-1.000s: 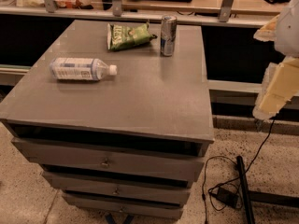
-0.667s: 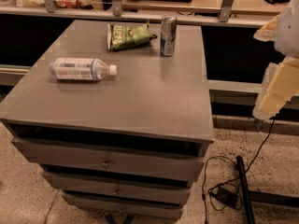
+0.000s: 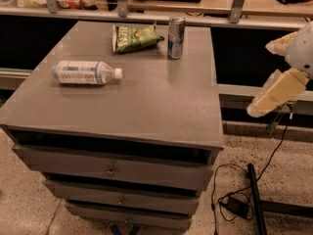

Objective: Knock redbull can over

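Note:
The redbull can (image 3: 176, 37), slim, silver and blue, stands upright near the far right edge of the grey cabinet top (image 3: 146, 102). My gripper (image 3: 274, 94) shows as cream-coloured parts at the right edge of the camera view. It hangs off the cabinet's right side, over the floor, well to the right of the can and nearer to me, and it touches nothing.
A green snack bag (image 3: 134, 37) lies just left of the can. A clear water bottle (image 3: 85, 72) with a white cap lies on its side at the left. A rail and glass counter (image 3: 146, 13) run behind the cabinet. Cables (image 3: 234, 199) lie on the floor at the right.

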You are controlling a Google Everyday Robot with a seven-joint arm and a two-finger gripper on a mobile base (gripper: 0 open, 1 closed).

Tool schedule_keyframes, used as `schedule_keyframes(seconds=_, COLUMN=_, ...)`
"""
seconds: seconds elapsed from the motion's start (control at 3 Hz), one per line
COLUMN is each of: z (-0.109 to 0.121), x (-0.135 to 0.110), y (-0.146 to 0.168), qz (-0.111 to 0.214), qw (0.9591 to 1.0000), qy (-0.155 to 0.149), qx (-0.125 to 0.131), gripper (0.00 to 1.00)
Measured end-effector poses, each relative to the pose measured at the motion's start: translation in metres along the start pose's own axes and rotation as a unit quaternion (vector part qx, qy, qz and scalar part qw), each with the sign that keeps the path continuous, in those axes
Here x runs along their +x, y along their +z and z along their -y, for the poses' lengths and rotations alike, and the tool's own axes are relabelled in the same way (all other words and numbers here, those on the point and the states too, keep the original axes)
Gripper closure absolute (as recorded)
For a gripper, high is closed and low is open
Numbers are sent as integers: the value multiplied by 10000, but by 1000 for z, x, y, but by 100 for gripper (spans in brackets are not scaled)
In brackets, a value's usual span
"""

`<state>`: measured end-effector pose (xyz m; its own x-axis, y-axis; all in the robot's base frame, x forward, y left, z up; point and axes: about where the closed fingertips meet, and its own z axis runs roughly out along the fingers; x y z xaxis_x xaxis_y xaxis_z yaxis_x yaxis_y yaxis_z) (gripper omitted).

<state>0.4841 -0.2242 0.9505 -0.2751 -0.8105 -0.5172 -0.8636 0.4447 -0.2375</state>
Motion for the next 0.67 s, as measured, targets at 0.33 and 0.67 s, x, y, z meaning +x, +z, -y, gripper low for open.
schedule_keyframes(seconds=0.33, z=34, x=2, y=38, qz=1122, qw=9925, qy=472, qx=120, gripper=0)
schedule_keyframes(seconds=0.67, z=95, x=-14, y=75, qz=2287, qw=9661, qy=993, qx=674, gripper=0)
